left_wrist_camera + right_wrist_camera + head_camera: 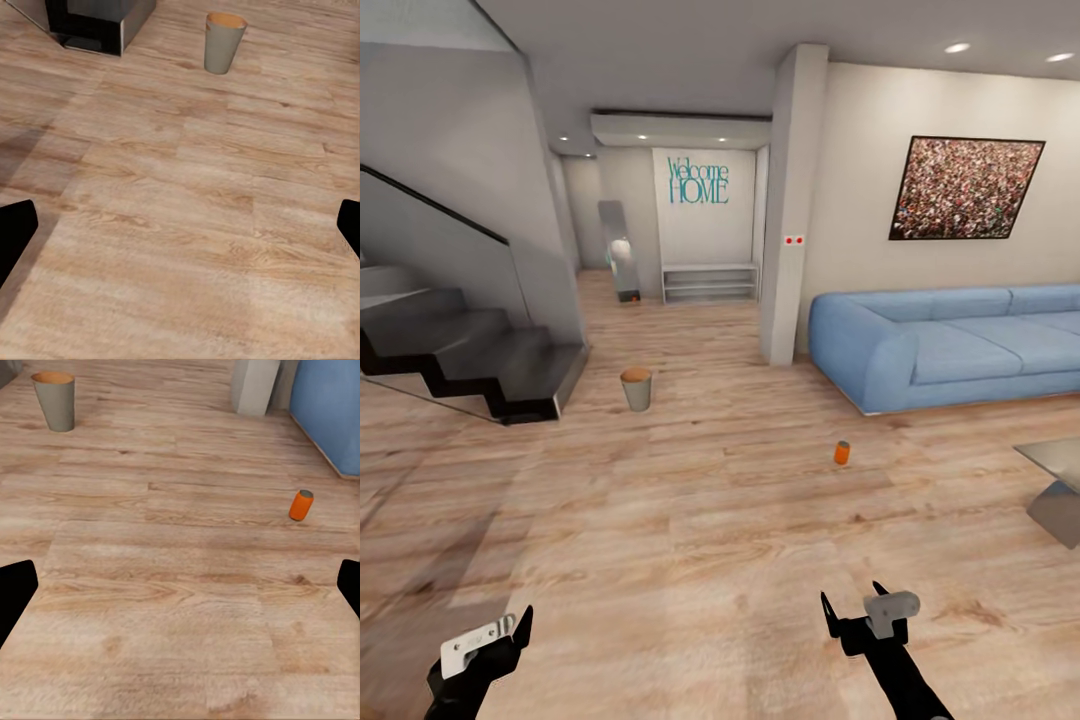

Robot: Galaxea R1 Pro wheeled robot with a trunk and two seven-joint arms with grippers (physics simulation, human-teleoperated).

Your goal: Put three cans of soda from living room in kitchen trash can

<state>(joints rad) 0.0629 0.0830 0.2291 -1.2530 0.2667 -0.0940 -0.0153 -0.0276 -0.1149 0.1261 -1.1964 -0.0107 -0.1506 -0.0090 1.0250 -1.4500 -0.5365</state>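
An orange can of soda (842,453) stands upright on the wood plank floor in front of the sofa; it appears again as the orange can (301,505) in the right wrist view, well ahead of my right gripper (184,585). The tash can (637,389) stands on the floor near the foot of the stairs, grey-beige outside and copper-brown inside, and is seen too as the bin (224,43) and the bin (55,401). My left gripper (510,632) and right gripper (852,605) hang low and open, holding nothing. The dark blue can is out of view.
A blue sofa (950,345) runs along the right wall, with a glass-topped low table (1055,470) at the right edge. Dark stairs (460,350) rise at the left. A white pillar (790,210) stands beside the sofa's end.
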